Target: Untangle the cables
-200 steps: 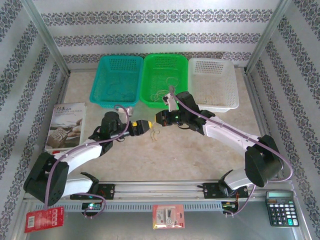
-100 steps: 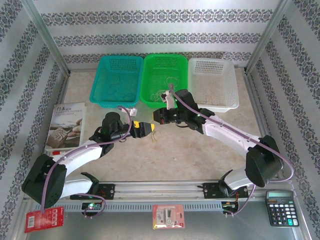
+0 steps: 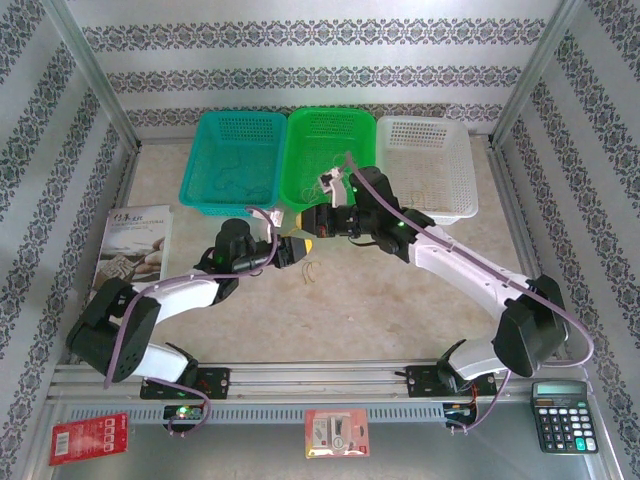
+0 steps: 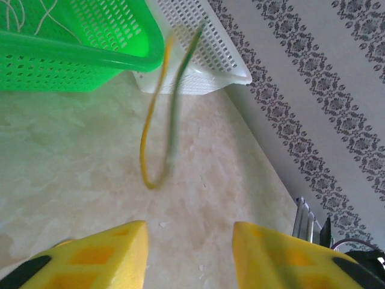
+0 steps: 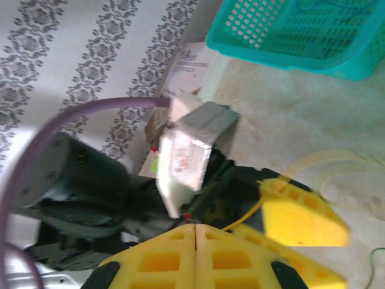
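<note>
The thin yellowish-green cable loop (image 4: 148,126) dangles over the beige tabletop (image 4: 72,156) beside the green plastic basket (image 4: 72,60), pinched in the closed yellow fingers of the right gripper (image 5: 195,232), while the left gripper (image 4: 189,241) gapes below it, touching nothing.

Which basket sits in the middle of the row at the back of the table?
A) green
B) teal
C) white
A: in the top view the green basket has the teal basket on its left and the white basket on its right.
</note>
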You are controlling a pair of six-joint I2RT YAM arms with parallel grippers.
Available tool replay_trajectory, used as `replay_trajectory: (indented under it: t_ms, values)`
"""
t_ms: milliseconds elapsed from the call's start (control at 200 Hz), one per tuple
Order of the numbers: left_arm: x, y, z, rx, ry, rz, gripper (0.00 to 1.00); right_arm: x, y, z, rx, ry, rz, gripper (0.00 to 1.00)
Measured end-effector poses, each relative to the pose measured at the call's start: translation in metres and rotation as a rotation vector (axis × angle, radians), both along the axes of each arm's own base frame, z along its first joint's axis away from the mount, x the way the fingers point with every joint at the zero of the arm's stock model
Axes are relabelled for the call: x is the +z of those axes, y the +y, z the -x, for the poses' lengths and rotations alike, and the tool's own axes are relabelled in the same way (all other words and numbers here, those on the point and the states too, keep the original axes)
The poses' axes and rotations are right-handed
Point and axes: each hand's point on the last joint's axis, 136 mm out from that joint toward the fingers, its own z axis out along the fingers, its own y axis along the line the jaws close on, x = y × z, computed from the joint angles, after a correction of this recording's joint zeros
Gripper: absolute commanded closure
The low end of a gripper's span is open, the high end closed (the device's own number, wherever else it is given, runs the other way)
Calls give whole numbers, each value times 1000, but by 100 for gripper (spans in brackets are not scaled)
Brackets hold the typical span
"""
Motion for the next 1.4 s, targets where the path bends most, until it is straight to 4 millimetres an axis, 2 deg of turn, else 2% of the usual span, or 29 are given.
replay_trajectory:
  t_ms: [130,290,445,764,864,944,1124,1289,1399]
  values:
    - [2,-2,-6,11,-13,26,67,23,-1,7,6,-5,-59,100]
    - [9,-2,-8,20,-35,55,79,48,-2,10,8,-27,-112,100]
    - [12,-1,-8,27,-43,71,100,61,-10,6,-9,-48,-137,100]
    - [4,0,-4,27,-28,65,100,63,-42,-25,-115,-60,-138,100]
    - [4,1,-2,28,-31,71,100,67,-66,-40,-185,-71,-145,100]
    - [3,2,-1,31,-24,84,94,67,-92,-54,-264,-75,-147,100]
    - [18,-2,-3,28,-59,147,91,56,-132,-77,-382,-49,-136,100]
    - [5,-3,-6,37,-2,157,78,63,-170,-95,-492,-67,-151,100]
    - [2,-4,-8,42,24,164,65,66,-192,-105,-551,-80,-152,100]
